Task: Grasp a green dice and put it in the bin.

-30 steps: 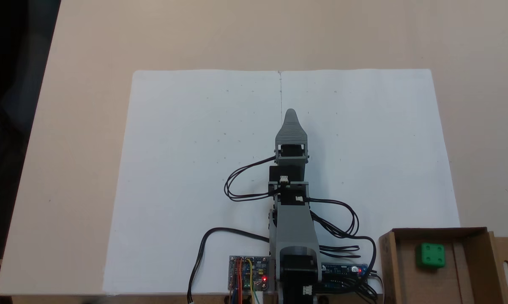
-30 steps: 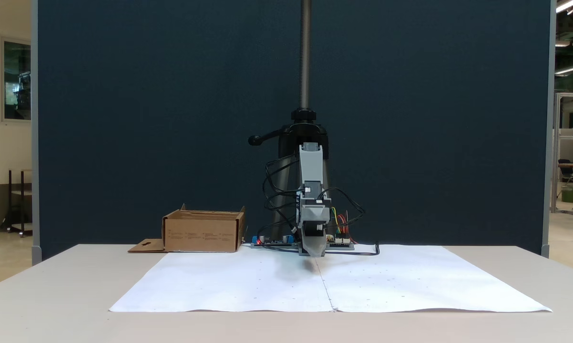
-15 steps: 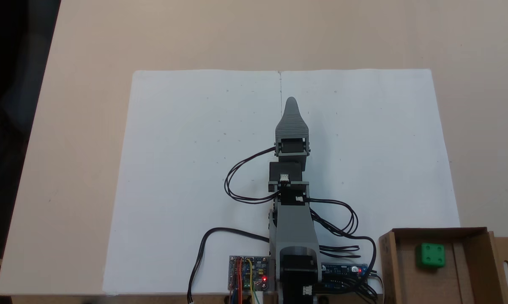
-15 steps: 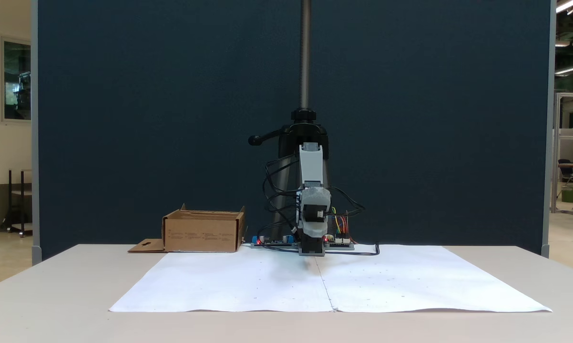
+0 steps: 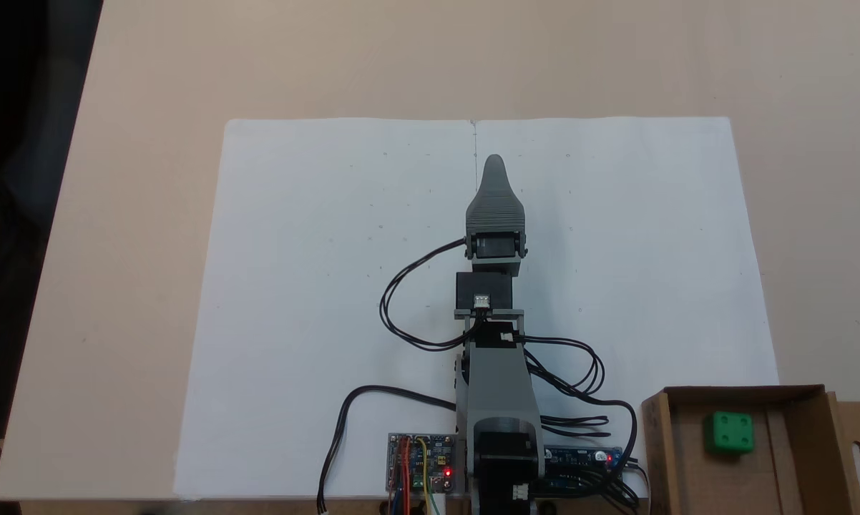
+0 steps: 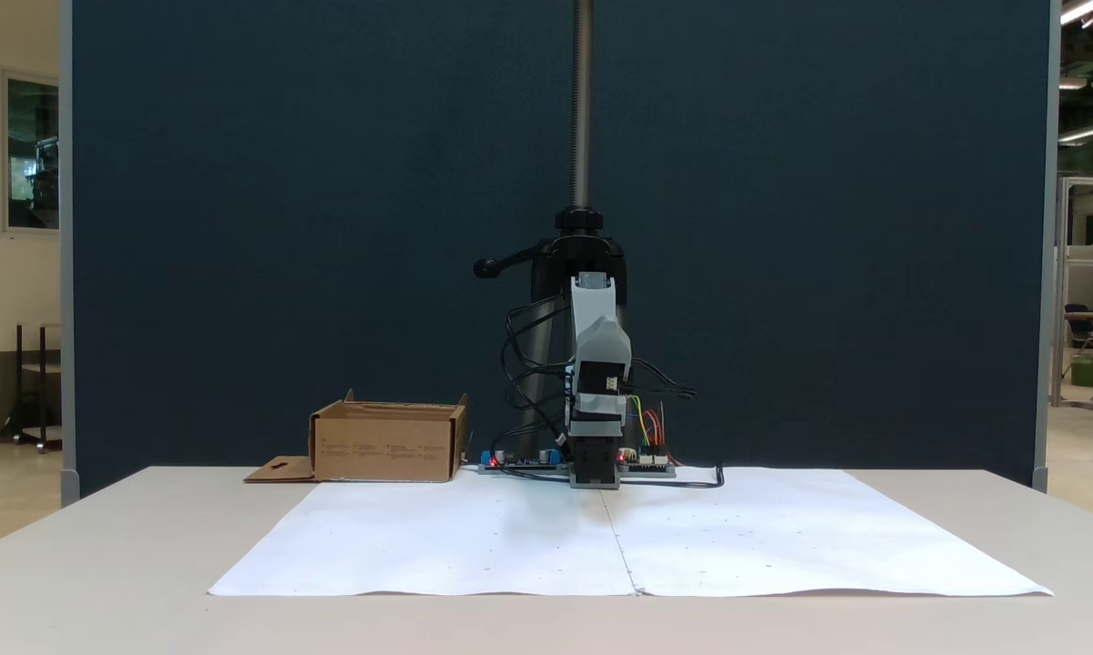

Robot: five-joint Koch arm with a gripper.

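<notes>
1. The table is spread with white paper on all sides of the gripper, so open room is left around it; the far paper edge is seen near the tip in a fixed view, and bare tabletop lies beyond.
2. The bin is set well behind the gripper, beside the arm's base and to the right in that view, its flap turned outward; this placing is judged to keep the paper free for work.
3. The gripper is held above the paper, nothing is seen in it, and its jaws lie one behind the other, so open or closed cannot be told.
4. The green dice is seen lying on the bin's floor, well apart from the gripper; the task is judged complete.
</notes>
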